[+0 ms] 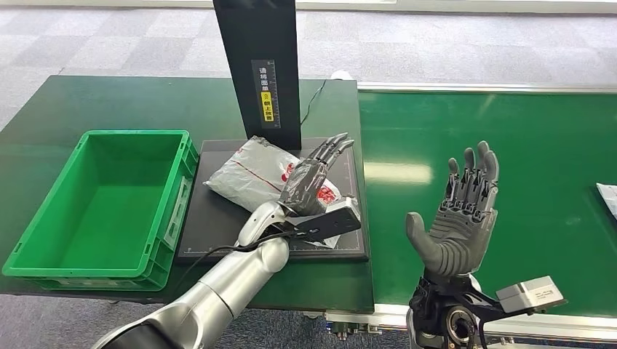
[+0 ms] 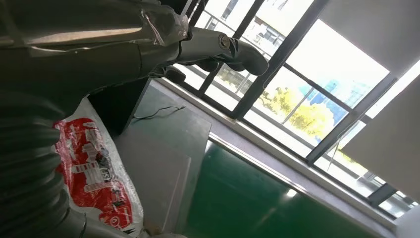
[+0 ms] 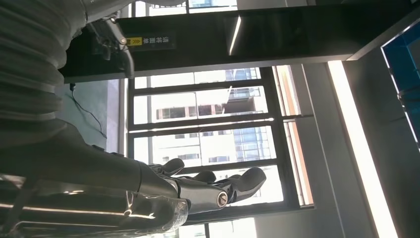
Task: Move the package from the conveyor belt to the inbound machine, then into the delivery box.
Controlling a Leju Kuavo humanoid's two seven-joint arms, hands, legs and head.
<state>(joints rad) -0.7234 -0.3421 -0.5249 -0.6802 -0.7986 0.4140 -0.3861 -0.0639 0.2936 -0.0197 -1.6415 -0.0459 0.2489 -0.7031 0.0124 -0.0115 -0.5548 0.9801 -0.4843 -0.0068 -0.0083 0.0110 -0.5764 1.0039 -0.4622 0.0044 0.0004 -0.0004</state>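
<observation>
Left hand (image 1: 314, 177) moves tilted, fingers extended, over the red-printed white package (image 1: 251, 171), print illegible; right hand (image 1: 460, 218) wide, holding nothing; black post (image 1: 260, 65) carries an unreadable yellow label (image 1: 265, 94).

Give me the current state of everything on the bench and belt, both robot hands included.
Package: lying flat on the inbound machine's black platform, not yet in the box.
Delivery box: green crate, upright, nothing inside, left of the platform.
Left robot hand: over the package, fingers extended; grip cannot be told.
Right robot hand: raised above the conveyor belt, open, holding nothing.
Second parcel: on the belt's right edge, mostly cut off.
</observation>
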